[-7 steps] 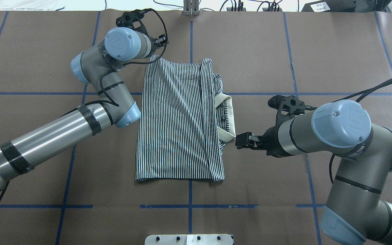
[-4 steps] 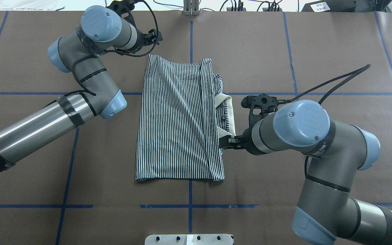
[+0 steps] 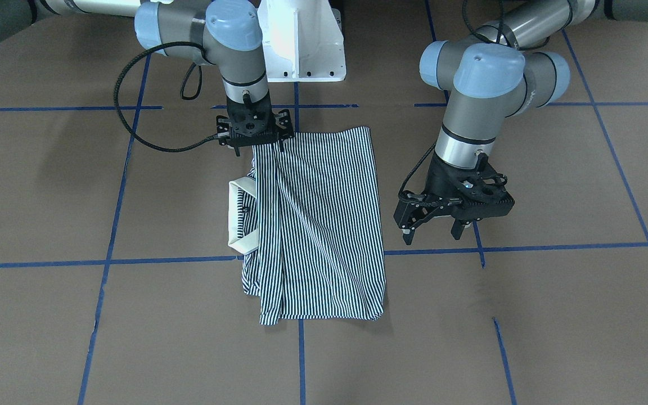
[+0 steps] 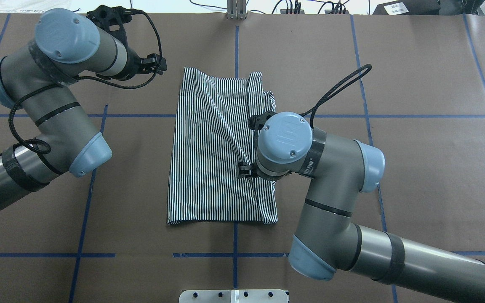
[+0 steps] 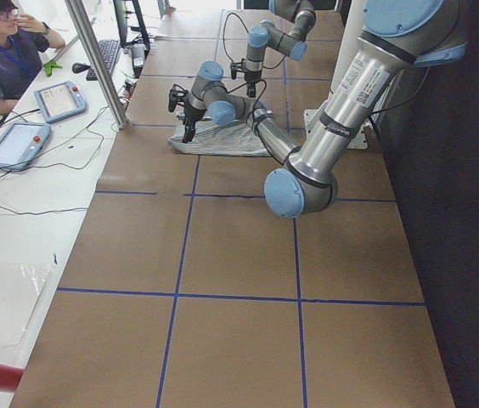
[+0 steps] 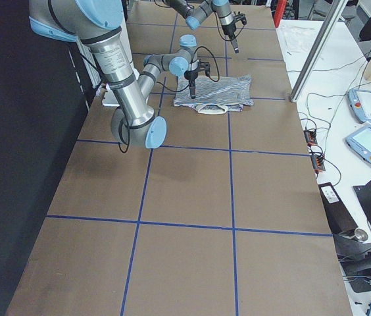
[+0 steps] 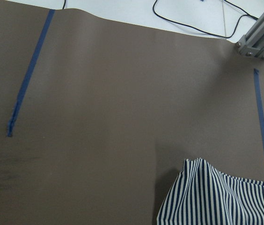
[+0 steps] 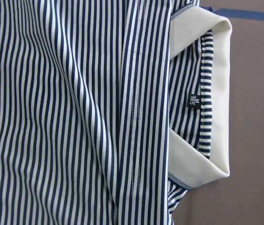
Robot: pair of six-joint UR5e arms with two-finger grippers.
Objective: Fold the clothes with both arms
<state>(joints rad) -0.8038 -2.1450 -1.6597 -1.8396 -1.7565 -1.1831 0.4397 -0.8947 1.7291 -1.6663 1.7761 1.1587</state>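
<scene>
Your navy-and-white striped polo shirt (image 4: 213, 147) lies folded into a long panel in the middle of the brown paper-covered table (image 4: 415, 168). Its cream collar (image 3: 243, 244) sticks out on the robot's right side.

The black two-finger right gripper (image 3: 260, 149) hangs above that side of the shirt. Its fingers are spread and you can see nothing caught between them. The black two-finger left gripper (image 3: 433, 230) is also spread wide and empty. It hovers over bare paper just off the shirt's other long edge.

Blue tape lines (image 4: 267, 255) grid the table, and the white pedestal base (image 3: 301, 39) stands behind the shirt.

From overhead, the right arm's blue-capped wrist joint (image 4: 283, 136) hides both the collar and the gripper. The front-facing view shows both of them. The right wrist view adds a small black size tag (image 8: 194, 100) inside the collar. The left wrist view catches only a shirt corner and an aluminium post (image 7: 263, 40). From the table's left end you can see a seated person (image 5: 6, 51) beside two handheld control tablets (image 5: 57, 98).
</scene>
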